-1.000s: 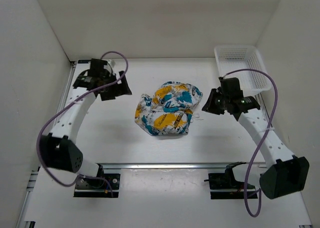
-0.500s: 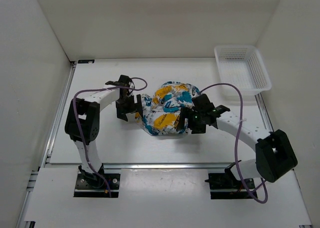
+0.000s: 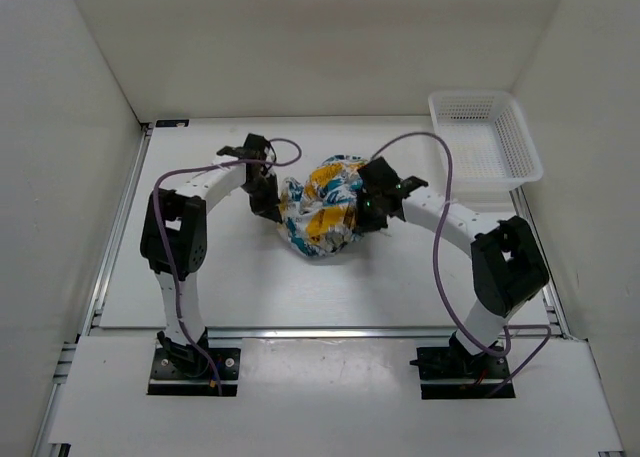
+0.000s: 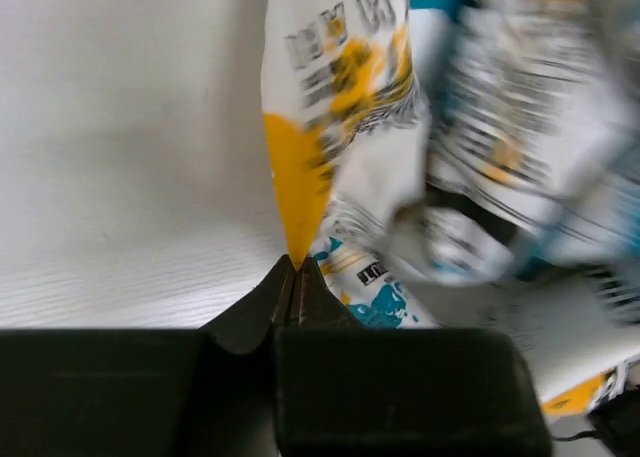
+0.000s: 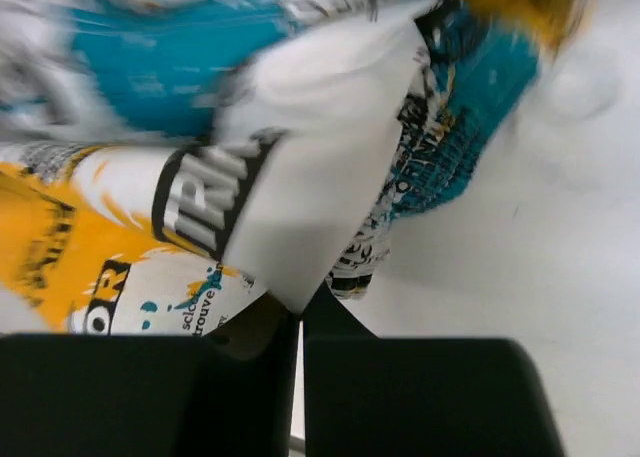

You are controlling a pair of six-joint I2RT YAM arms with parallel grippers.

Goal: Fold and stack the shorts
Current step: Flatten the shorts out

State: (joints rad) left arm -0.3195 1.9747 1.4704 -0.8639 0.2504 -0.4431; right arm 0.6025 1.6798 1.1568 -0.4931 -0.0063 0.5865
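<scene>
The shorts (image 3: 325, 205) are a crumpled white bundle with yellow-orange, teal and black print, bunched at the middle of the table. My left gripper (image 3: 272, 205) sits at the bundle's left edge, shut on a yellow-tipped fold of the shorts (image 4: 300, 192); the pinch point (image 4: 296, 267) shows in the left wrist view. On the bundle's right side my right gripper (image 3: 368, 209) is shut on a white flap of the shorts (image 5: 310, 217), which runs down between its closed jaws (image 5: 300, 312). The cloth lies bunched on the table between the two grippers.
A white plastic mesh basket (image 3: 487, 137) stands at the back right corner. White walls enclose the table on three sides. A metal rail (image 3: 320, 331) runs along the front, with both arm bases in front of it.
Both arms swung in from the sides to the shorts and closed on its left and right edges. The bundle is now narrower, gathered and shifted slightly toward the back.
</scene>
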